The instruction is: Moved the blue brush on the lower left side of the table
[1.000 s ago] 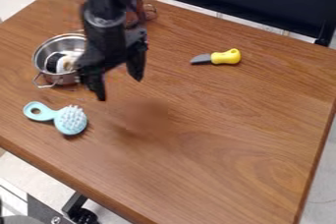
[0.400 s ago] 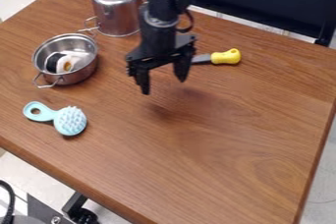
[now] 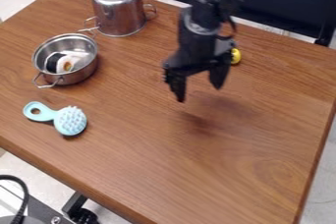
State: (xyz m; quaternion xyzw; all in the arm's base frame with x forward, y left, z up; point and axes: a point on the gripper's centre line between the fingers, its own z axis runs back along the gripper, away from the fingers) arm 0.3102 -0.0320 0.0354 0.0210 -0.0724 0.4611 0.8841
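At the lower left, outside the tabletop (image 3: 230, 169), a black cable (image 3: 25, 193) curves. The near left edge slants down to the right past the blue brush (image 3: 70, 121), which lies just inside it, bristles up, its looped handle pointing left. A broad stretch of wood runs from the brush across to the right edge, giving the brush ample room on that side. Just beyond the brush stands the open pot (image 3: 73, 78), near the left edge, with a black and white piece (image 3: 60, 63) inside. Over the middle of the tabletop, well apart from the brush, the hand (image 3: 199, 93) hangs pointing down, its two fingers spread wide. Partly hidden behind the arm, the yellow handle (image 3: 236, 56) shows. Farther off, an upturned pot (image 3: 118, 14) stands close to the far left edge. Past the far edge runs a black panel (image 3: 279, 4).
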